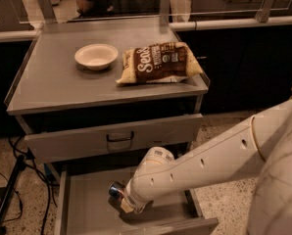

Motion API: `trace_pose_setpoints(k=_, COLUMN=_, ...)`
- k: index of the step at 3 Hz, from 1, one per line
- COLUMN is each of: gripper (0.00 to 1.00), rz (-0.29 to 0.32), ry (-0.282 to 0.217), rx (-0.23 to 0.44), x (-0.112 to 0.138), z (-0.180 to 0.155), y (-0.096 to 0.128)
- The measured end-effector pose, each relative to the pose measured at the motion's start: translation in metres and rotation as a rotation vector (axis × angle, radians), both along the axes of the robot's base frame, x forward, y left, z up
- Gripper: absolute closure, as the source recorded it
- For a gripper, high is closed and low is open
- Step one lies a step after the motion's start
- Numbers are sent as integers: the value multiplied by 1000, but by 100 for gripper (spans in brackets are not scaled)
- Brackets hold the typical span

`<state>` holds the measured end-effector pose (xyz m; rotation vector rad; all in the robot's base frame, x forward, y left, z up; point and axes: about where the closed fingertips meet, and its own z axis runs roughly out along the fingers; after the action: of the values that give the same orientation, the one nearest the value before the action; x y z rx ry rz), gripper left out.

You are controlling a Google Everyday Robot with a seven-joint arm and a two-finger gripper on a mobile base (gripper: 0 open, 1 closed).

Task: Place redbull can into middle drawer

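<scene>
The hand [125, 205] is low inside the middle drawer [87, 207], closed around the redbull can [116, 190]. The can juts leftward from it, long axis tilted, just above the drawer floor.
</scene>
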<state>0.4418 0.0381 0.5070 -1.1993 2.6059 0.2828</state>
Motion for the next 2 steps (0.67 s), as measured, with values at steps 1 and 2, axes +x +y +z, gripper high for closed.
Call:
trace_pose_setpoints(k=1, gripper=100, rz=-30, ry=27, rx=-12, x=3, z=-28, y=-7)
trace_pose_setpoints(k=2, gripper=100, rz=-56, ry=47, rx=-10, x=6, z=-50, y=-13)
